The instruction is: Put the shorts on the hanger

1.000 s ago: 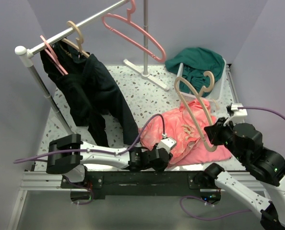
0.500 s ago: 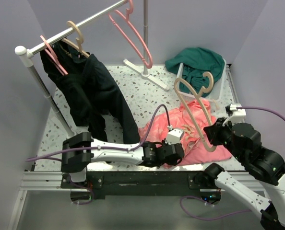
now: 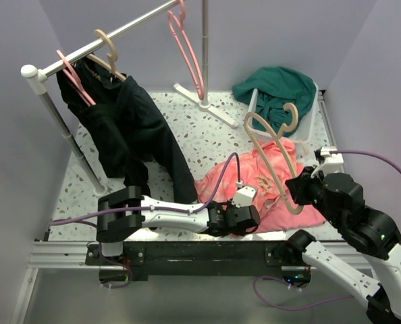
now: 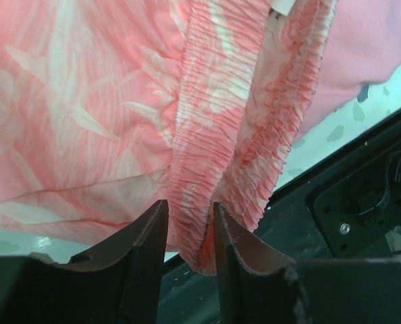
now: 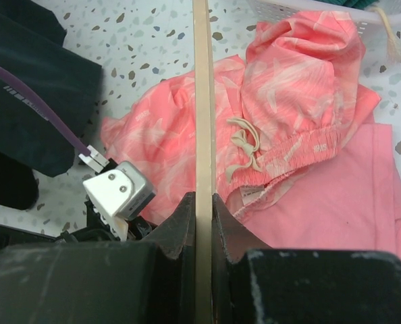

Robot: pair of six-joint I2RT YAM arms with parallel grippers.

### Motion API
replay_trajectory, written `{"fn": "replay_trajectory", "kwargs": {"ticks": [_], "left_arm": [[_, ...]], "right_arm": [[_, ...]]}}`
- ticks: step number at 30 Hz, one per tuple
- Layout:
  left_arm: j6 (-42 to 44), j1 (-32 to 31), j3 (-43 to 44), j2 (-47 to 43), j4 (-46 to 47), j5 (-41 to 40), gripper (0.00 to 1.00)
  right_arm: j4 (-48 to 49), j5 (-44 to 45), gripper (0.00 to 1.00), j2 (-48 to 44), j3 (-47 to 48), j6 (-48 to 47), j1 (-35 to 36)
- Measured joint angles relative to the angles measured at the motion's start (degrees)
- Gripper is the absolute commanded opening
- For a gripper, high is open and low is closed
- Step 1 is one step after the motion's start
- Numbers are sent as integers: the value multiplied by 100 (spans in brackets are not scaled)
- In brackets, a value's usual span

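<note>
One grip made, the other closing, hanging not yet done. Left gripper [image 4: 190, 229] jaws are closing on waistband of shorts [image 5: 288, 88], heaped on table [image 5: 140, 40] beneath hanger [image 5: 200, 101]; right gripper [image 5: 202, 209] jaws clamp hanger. Remaining: drape shorts over hanger bar.

Right wrist view's edge cuts off the hanger [image 5: 200, 101].

The left arm [image 3: 167, 212] and right arm [image 3: 352, 226] are slim white links between chunky black joint housings, bolted to a black plate [image 3: 200, 255] on a bare metal rail [image 3: 59, 253]. A purple cable [image 3: 217, 177] runs along each. A small silver box camera [image 3: 244, 196] sits at the left wrist. The left pincer [image 4: 189, 212] and right pincer [image 5: 200, 202] have dark matt fingers [image 4: 140, 270] with scuffed grey edges
</note>
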Motion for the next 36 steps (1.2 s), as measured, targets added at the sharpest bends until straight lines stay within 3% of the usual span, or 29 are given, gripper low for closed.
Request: {"fn": "replay_trajectory", "kwargs": {"ticks": [6,10,11,17,22,27,36], "left_arm": [[129,0,-492,2,575,463,37],[142,7,-516,2,680,466,3],[140,17,-516,2,697,450,0],[170,374,-533,-33,608,166,0],[516,1434,-483,-361,411,-247,0],[1147,2396,94,-540,448,-605,0],[2251,3193,634,-566,852,85,0]], "right_arm": [[0,-2,0,0,-2,0,-2],[0,-2,0,0,-2,0,-2],[0,-4,0,0,-2,0,0],[0,-15,0,0,-2,0,-2],[0,-173,0,0,15,-4,0],[-24,-348,0,-2,66,2,-2],[-269,-791,0,-201,240,17,-2]]}}
